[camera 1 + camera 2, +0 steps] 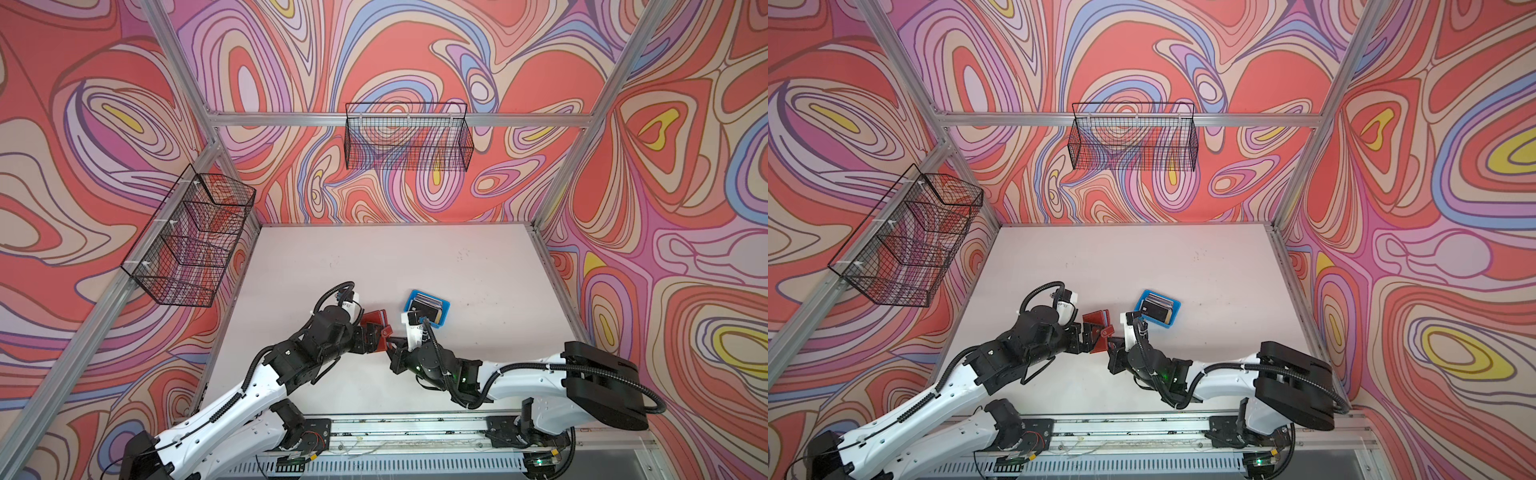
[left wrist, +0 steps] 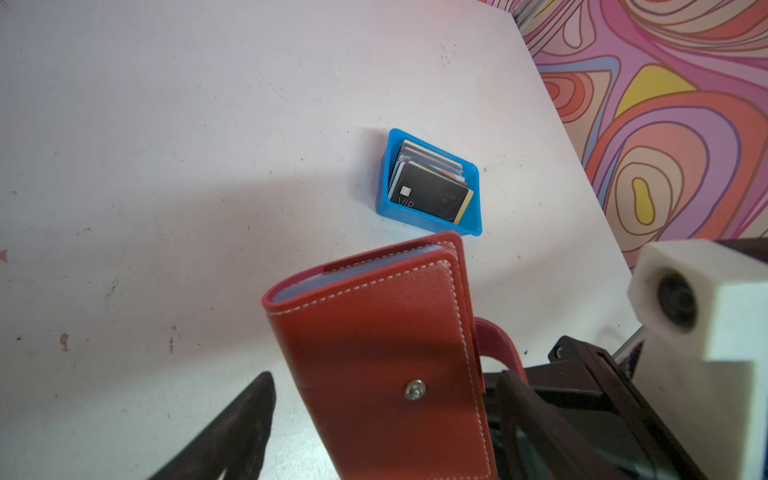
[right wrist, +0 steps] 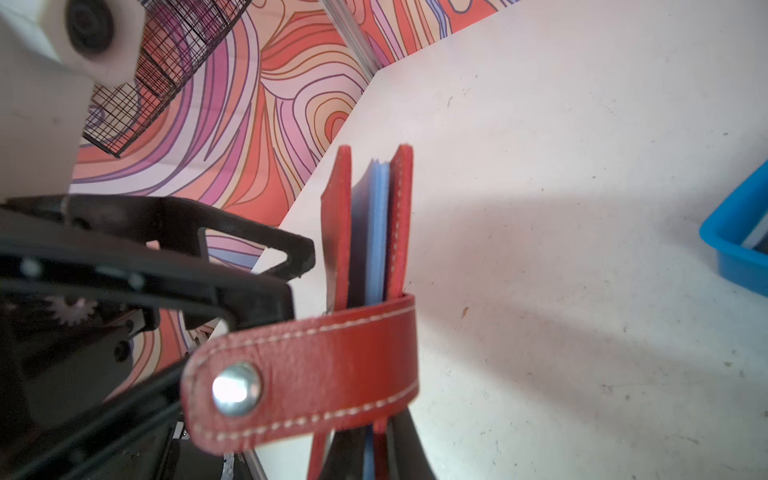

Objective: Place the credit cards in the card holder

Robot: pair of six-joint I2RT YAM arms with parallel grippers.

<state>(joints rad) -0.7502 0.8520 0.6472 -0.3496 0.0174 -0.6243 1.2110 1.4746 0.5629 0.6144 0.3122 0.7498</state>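
Note:
The red-brown card holder [image 1: 376, 328] [image 1: 1098, 330] hangs closed above the table between both grippers, its snap tab [image 3: 303, 374] undone and hanging loose. My right gripper [image 1: 392, 343] [image 3: 374, 449] is shut on one edge of the card holder [image 3: 370, 232], where blue-grey sleeves show between the covers. My left gripper [image 1: 362, 337] [image 2: 386, 378] stands open around the card holder [image 2: 386, 332], with a gap showing beside one of its fingers [image 2: 249, 415]. The credit cards [image 1: 428, 309] [image 2: 428, 193], a black one in front, lean stacked in a blue tray [image 2: 384, 199] on the table.
The blue tray [image 1: 415, 294] [image 1: 1177, 309] sits just behind and to the right of the grippers. Two black wire baskets [image 1: 409, 137] [image 1: 191, 237] hang on the back and left walls. The pale table [image 1: 395, 257] stretches bare behind the tray.

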